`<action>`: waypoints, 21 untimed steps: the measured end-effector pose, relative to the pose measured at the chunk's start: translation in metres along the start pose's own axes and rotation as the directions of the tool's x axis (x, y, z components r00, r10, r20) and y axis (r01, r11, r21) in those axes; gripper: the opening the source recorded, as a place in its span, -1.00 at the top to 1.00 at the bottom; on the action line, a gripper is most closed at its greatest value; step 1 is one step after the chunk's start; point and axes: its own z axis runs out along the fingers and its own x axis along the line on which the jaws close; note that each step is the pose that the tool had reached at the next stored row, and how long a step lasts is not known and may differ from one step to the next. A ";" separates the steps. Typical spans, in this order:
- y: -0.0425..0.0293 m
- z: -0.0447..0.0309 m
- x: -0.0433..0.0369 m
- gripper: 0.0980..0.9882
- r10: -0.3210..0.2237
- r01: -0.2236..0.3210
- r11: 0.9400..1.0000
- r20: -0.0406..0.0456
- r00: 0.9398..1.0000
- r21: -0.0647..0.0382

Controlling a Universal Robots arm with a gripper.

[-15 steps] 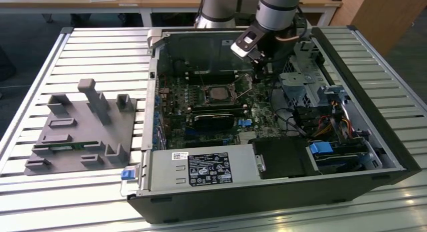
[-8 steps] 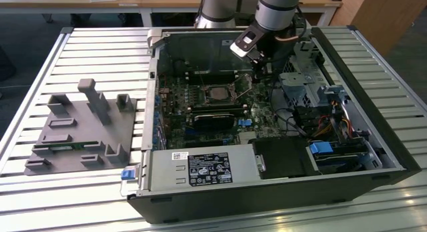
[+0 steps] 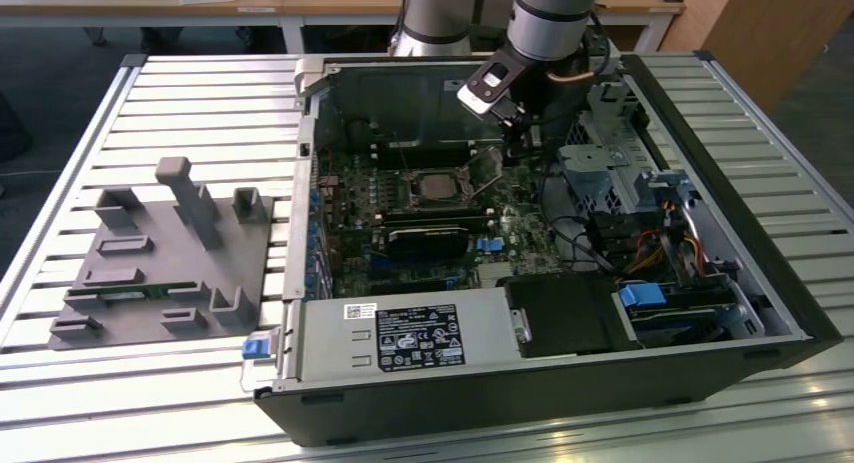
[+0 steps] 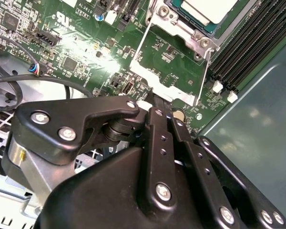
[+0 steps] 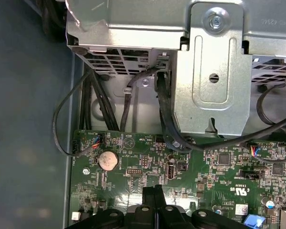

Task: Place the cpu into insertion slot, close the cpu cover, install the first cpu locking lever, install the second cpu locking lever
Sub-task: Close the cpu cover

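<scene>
Bench: slatted aluminium table (image 3: 200,103) with an open PC case (image 3: 767,233) lying on it. A grey fixture tray (image 3: 160,273) sits on the exterior view's left.
Arm: reaches down into the case, with the gripper (image 3: 515,145) just beside the socket area.
Gripper: fingers are together in both wrist views. The tips meet the free edge of the cpu cover (image 4: 164,83). Can't tell if they pinch it or only press.
cpu (image 4: 207,8): seated in the insertion slot (image 4: 177,23), silver top up.
cpu cover: open and tilted up off the socket, with bare board visible through its window.
Locking lever (image 4: 206,71): thin wire rod alongside the cover, looks unlatched.
Step (my read): closing the cover.
Doing it well: follow the hinge arc rather than pushing straight down. Keep the tips off the cpu top and the memory slots (image 4: 257,43). Keep the wire lever out from under the frame, and land the frame flat on the rim.
Second wrist view: gives the cpu, cover, lever and fingertip contact.
First wrist view: looks the other way, at the drive cage (image 5: 214,71), cables (image 5: 162,109) and coin cell (image 5: 108,160).
Exterior view: gives the cover's tilt against the whole board and the arm's approach.
</scene>
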 end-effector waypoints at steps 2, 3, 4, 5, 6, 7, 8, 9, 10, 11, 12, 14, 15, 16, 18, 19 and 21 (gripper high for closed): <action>-0.0022 0.0000 0.0001 0.95 0.000 0.000 1.000 0.000 1.000 0.000; -0.0023 0.0000 0.0001 0.95 0.000 0.000 1.000 0.000 1.000 0.000; -0.0024 0.0000 0.0001 0.95 0.000 0.000 1.000 0.000 1.000 0.000; -0.0024 0.0000 0.0001 0.95 0.000 0.000 1.000 0.000 1.000 0.000; -0.0071 0.0000 0.0003 0.95 0.000 0.000 1.000 0.000 1.000 0.000; -0.0114 0.0000 0.0004 0.95 0.000 0.000 1.000 0.000 1.000 0.000; -0.0115 0.0000 0.0004 0.95 0.000 0.000 1.000 0.000 1.000 0.000; -0.0116 0.0000 0.0004 0.95 0.000 0.000 1.000 0.000 1.000 0.000; -0.0116 0.0000 0.0004 0.95 0.000 0.000 1.000 0.000 1.000 0.000; -0.0117 0.0000 0.0004 0.95 0.000 0.000 1.000 0.000 1.000 0.000; -0.0117 0.0000 0.0004 0.95 0.000 0.000 1.000 0.000 1.000 0.000; -0.0119 0.0000 0.0004 0.95 0.000 0.000 1.000 0.000 1.000 0.000; -0.0119 0.0000 0.0005 0.95 0.000 0.000 1.000 0.000 1.000 0.000; -0.0121 0.0000 0.0005 0.95 0.000 0.000 1.000 0.000 1.000 0.000; -0.0132 0.0000 0.0005 0.95 0.000 0.000 1.000 0.000 1.000 0.000; -0.0143 0.0000 0.0006 0.95 0.000 0.000 1.000 0.000 1.000 0.000; -0.0161 0.0000 0.0006 0.95 0.000 0.000 1.000 0.000 1.000 0.000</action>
